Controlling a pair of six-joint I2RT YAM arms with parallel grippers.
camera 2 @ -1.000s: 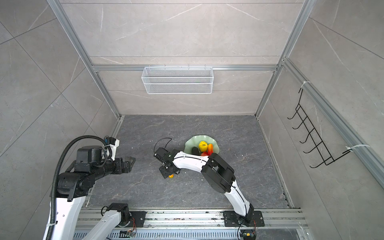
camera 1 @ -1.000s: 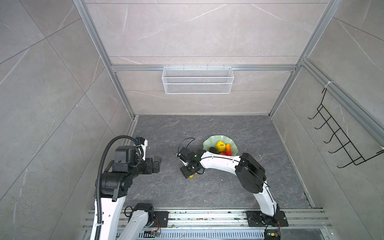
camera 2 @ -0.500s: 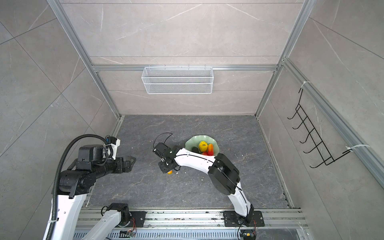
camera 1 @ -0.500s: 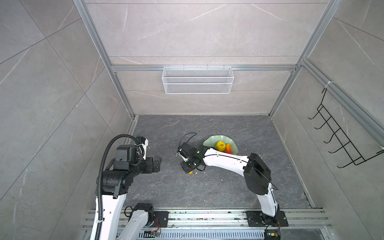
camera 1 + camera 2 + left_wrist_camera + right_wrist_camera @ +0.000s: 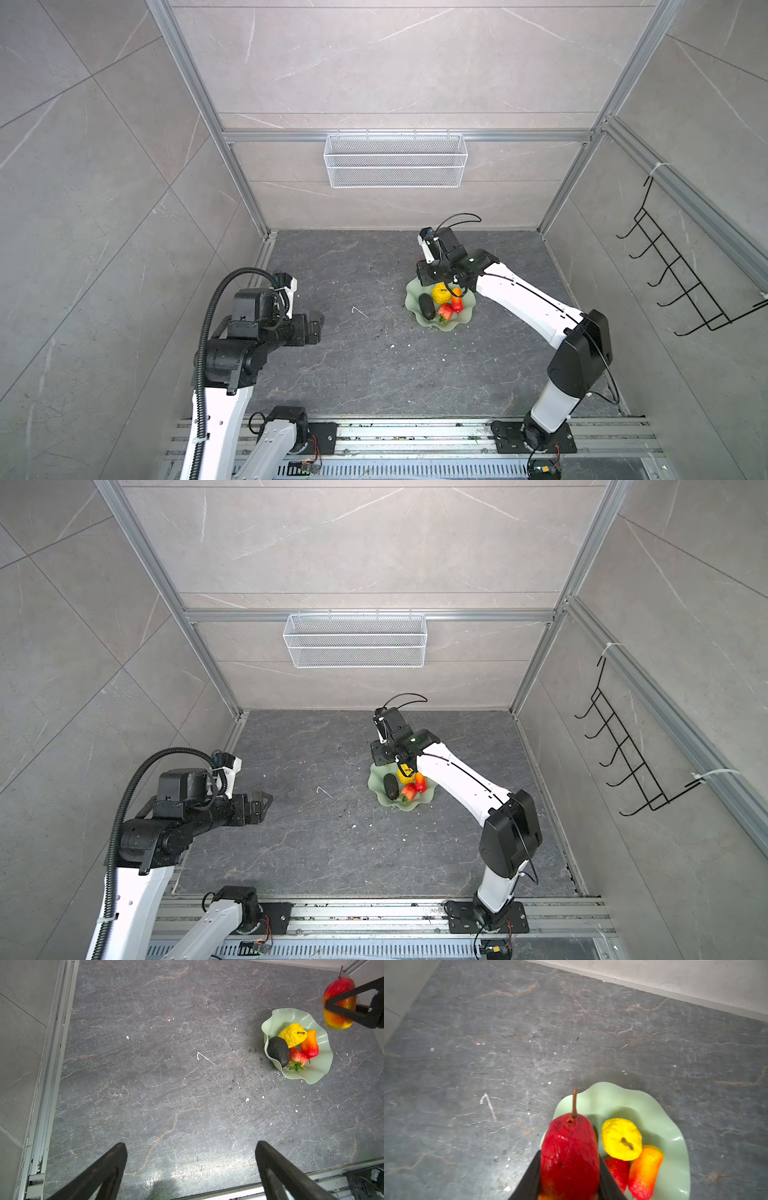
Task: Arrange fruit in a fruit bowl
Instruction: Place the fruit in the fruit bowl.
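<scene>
The grey stone floor (image 5: pixel 374 374) is bare apart from one small cluster towards its far right. The left arm (image 5: pixel 232 357) hangs well apart from that cluster. Its left gripper (image 5: pixel 189 1169) is spread wide with nothing between the fingers. The right arm (image 5: pixel 528 303) reaches out over the cluster, so it is plainly the nearer arm and the one doing the job.

Below its wrist sits the fruit bowl (image 5: pixel 311 1077), pale green with a wavy rim. The right gripper (image 5: pixel 569 1174) pinches a long red-and-yellow fruit (image 5: pixel 569 1147) across its body, lifted clear of everything. Seen from that wrist, the fruit's long axis runs out ahead of the fingers, stem end foremost. It hangs about over the bowl's rim on the side away from the robot's base, not over the middle. I can't tell whether it is level or tipped.

Bunched together and touching in the bowl are a black oval fruit (image 5: pixel 278 1051), a knobbly yellow fruit (image 5: pixel 292 1034), a second long orange-red fruit (image 5: pixel 309 1045) and a strawberry (image 5: pixel 297 1057).

To my eye this is the last piece. The drop depends on bringing it a little inward from the rim, over the bare green just beyond the yellow fruit.
</scene>
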